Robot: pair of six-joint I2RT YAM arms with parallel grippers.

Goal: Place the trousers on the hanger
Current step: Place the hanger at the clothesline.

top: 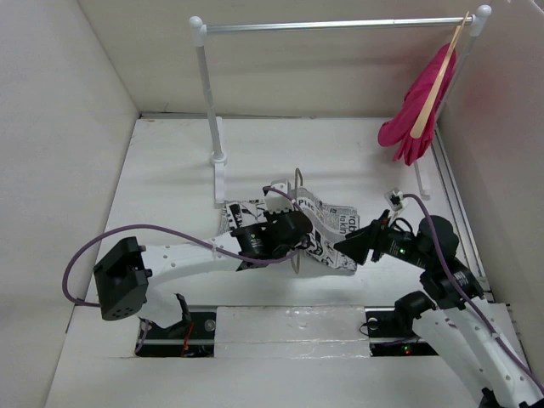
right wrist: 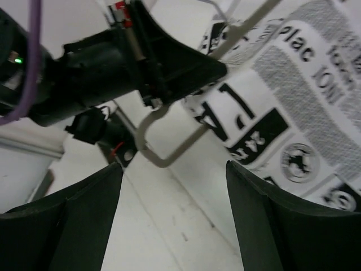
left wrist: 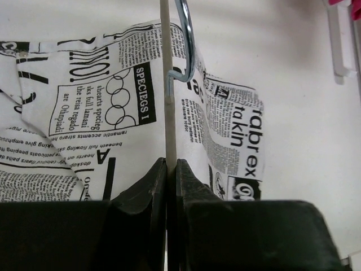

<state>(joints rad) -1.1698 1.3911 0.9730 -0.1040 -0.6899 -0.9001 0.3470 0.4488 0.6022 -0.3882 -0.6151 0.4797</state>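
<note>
**White newsprint trousers (top: 327, 223) lie mid-desk, the wire hanger (top: 297, 182) pinched over them**

White cloth printed with black text and pictures is bunched in a loose heap around the middle of the desk (top: 170, 187), a little towards its right edge. From overhead the thin grey hanger shows edge-on as a narrow line running from far to near across the heap, its slim hook pointing towards the far edge.

The left gripper (top: 297, 231) reaches in from the left edge and has its fingers pressed together on the hanger's wire. The left wrist view shows the two black fingers (left wrist: 144, 197) with only the pale rod (left wrist: 165, 84) between them. The chrome hook (left wrist: 186, 39) rises just beyond, and printed cloth (left wrist: 113, 101) lies on both sides of the rod. I cannot tell whether any cloth hangs over the wire.

The right gripper (top: 348, 248) sits just beside the heap's right side, its fingers (right wrist: 90, 214) spread wide with nothing held. Ahead of them, a rounded corner of the hanger (right wrist: 169, 160) juts past the cloth (right wrist: 293, 113) over bare desk.

Along the far edge stands a white clothes rail (top: 340, 25). At the far right corner a pink garment (top: 421, 115) hangs from it on a pale wooden hanger (top: 438, 81).
</note>
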